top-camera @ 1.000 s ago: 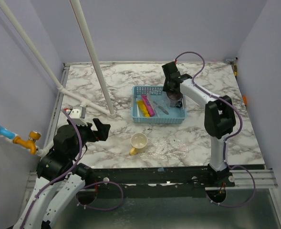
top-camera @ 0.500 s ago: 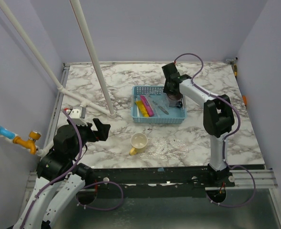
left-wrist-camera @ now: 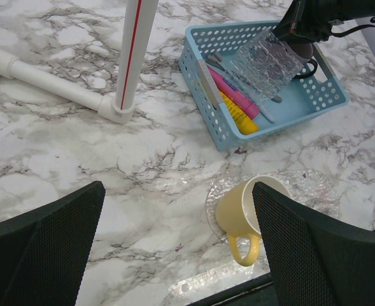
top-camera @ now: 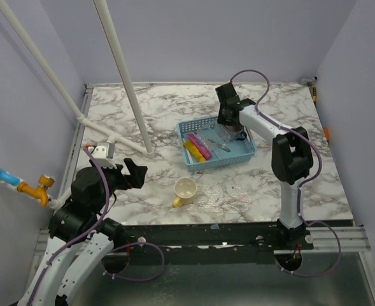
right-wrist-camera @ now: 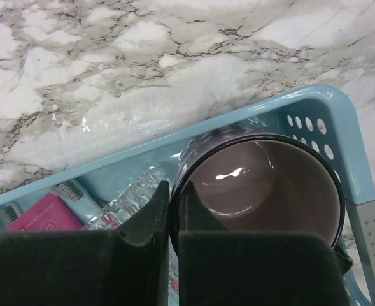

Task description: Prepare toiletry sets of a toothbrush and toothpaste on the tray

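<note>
The blue perforated tray [top-camera: 222,160] [left-wrist-camera: 203,105] [right-wrist-camera: 340,127] sits askew at the table's middle. In it lie a pink tube [top-camera: 200,145] [left-wrist-camera: 235,95] [right-wrist-camera: 44,213], a yellow tube [top-camera: 192,152] [left-wrist-camera: 239,116], a grey brush [top-camera: 216,144] [left-wrist-camera: 267,113] and a pale brush [left-wrist-camera: 206,81]. A translucent purple mug [top-camera: 235,131] [left-wrist-camera: 267,60] [right-wrist-camera: 263,191] stands tilted in the tray's right end. My right gripper [top-camera: 228,121] [right-wrist-camera: 174,191] is shut on its rim, one finger inside and one outside. My left gripper [top-camera: 136,172] [left-wrist-camera: 177,191] hangs open over bare marble at the near left.
A yellow mug [top-camera: 185,190] [left-wrist-camera: 247,207] stands on a clear plastic sheet in front of the tray. A white pole [top-camera: 127,83] [left-wrist-camera: 133,57] rises from a pipe fitting left of the tray. Walls close off the back and both sides.
My right gripper has closed on the purple mug's rim. The tray has swung round, its right end now farther back. The left arm has not moved.
</note>
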`<state>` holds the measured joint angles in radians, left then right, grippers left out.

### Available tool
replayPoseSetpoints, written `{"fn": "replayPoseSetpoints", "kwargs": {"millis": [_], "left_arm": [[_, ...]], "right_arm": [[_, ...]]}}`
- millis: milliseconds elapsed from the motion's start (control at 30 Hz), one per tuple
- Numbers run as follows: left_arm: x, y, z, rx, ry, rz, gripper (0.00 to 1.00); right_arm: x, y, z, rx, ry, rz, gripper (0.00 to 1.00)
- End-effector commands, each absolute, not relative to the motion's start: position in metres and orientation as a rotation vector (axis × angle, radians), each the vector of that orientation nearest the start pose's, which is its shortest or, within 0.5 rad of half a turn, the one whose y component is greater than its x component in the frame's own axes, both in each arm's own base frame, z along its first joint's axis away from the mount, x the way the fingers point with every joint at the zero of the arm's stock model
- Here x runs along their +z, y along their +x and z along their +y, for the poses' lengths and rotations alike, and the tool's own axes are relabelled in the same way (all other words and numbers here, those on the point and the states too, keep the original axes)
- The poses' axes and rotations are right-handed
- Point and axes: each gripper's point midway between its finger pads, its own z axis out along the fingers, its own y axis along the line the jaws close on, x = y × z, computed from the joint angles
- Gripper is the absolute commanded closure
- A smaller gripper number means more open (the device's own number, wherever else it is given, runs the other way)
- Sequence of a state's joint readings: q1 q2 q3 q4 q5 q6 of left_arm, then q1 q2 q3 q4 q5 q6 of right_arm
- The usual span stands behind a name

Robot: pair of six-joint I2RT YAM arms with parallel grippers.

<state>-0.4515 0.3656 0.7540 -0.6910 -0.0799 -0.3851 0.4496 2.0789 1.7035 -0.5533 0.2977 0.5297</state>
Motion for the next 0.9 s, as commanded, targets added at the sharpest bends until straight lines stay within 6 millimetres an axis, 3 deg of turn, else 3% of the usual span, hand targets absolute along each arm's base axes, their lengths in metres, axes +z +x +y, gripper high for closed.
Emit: {"fn": "replayPoseSetpoints", "kwargs": {"millis": [0,467,867], "left_arm": [[0.244,0.182,-0.088,-0.491,0.0,1.902,0.01],[0.243,0.182,-0.088,-0.492,0.0,1.905,0.01],[0.243,0.181,-0.091,-0.505,0.012,1.907,0.01]], "right_arm": [[0.116,0.472,0.193,0.093,0.211,2.413,0.99],[0.214,0.465,0.181,0.152,0.249,2.217,0.99],[0.253,0.422,0.169,0.128,0.21,2.186,0.99]]}}
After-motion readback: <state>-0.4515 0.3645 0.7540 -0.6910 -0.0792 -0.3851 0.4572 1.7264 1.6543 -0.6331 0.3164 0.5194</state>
